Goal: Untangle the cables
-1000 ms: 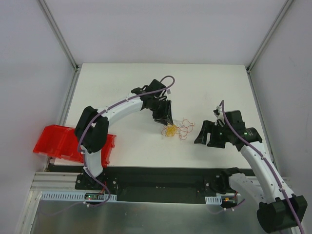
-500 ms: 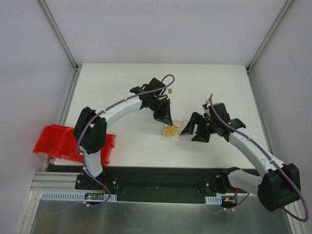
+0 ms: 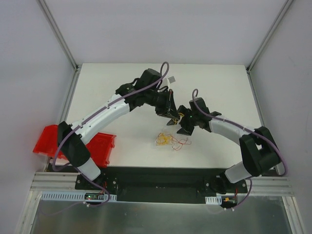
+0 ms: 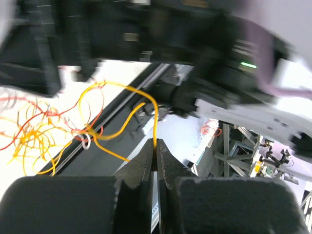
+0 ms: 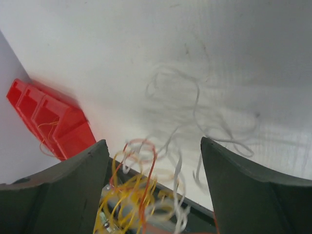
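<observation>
The left claw [image 4: 156, 146] is pressed together on one orange-yellow strand [image 4: 155, 114]. The cables [image 3: 170, 140] dangle at its 6 o'clock, over the desk [image 3: 122, 87]. The right claw [image 5: 153, 146], spread above the clump, should pinch a red strand [image 5: 153, 158] and draw slowly toward 3 o'clock.

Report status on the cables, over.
Left hand shut on one yellow cable. Right hand open, near the tangle. Tangle trails from the pinched cable. Nothing in the way.
</observation>
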Motion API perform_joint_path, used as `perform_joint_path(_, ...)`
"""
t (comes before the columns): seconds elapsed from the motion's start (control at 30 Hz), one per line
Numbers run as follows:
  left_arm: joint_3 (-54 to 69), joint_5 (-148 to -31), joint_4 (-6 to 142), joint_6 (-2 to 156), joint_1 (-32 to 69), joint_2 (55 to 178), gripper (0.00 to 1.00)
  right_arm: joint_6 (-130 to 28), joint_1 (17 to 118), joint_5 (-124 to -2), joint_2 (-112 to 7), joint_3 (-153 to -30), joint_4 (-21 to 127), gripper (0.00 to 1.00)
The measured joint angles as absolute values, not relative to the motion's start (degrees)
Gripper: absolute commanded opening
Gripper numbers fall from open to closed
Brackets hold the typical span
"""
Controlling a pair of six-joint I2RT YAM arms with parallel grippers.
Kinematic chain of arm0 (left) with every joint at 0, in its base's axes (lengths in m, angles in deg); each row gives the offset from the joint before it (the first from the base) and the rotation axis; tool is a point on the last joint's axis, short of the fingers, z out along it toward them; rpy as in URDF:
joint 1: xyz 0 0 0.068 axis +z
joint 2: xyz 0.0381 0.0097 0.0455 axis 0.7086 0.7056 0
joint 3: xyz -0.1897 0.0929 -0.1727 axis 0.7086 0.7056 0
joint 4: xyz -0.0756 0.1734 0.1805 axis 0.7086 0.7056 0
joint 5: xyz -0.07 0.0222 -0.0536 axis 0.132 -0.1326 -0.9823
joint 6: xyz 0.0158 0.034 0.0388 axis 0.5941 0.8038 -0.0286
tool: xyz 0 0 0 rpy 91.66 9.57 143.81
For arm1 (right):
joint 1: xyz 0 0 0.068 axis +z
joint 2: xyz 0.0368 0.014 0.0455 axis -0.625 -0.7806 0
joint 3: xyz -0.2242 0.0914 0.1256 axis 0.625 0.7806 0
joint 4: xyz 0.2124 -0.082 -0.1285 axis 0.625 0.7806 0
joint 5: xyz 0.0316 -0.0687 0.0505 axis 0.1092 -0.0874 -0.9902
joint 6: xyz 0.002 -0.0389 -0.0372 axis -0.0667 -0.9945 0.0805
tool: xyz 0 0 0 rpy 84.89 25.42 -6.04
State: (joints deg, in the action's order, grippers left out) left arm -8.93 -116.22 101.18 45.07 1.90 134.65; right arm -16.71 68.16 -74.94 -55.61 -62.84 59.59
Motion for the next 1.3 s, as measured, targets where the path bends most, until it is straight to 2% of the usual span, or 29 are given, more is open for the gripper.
perform_joint_path(0.2,-23.16,-116.03,101.4,43.46,-0.16,131.0,0.0,-17.57,69.14,-74.09,-61.86,-63.54,59.52,0.77)
perform_joint_path(0.33,-36.3,-115.0,100.02,43.5,-0.22,129.71,0.0,-20.36,69.43,-73.08,-61.29,-63.17,62.16,0.78)
perform_joint_path(0.47,-42.35,-114.52,98.1,42.56,-0.18,129.23,0.0,-26.85,65.91,-71.62,-57.34,-64.04,69.57,0.8)
perform_joint_path(0.7,-38.09,-113.67,98.1,38.93,0.96,132.66,0.0,-39.58,55.04,-68.34,-45.8,-69.46,83.26,0.8)
perform_joint_path(0.87,-32.27,-113.95,100.59,36.07,4.08,136.62,0.0,-45.46,54.39,-68.76,-40.55,-69.86,90.21,0.8)
perform_joint_path(0.97,-31.95,-114.28,101.27,35.41,5.2,138.34,0.0,-45.89,54.58,-73.61,-33.73,-66.71,85.77,0.8)
perform_joint_path(1.13,-31.97,-116.81,100.92,34.95,5.44,137.93,0.0,-38.2,56.62,-78.96,-20.4,-55.39,69.79,0.8)
perform_joint_path(1.3,-31.97,-117.99,100.92,33.97,5.44,137.91,0.0,-32.14,64.64,-75.77,-24.42,-55.8,60.72,0.75)
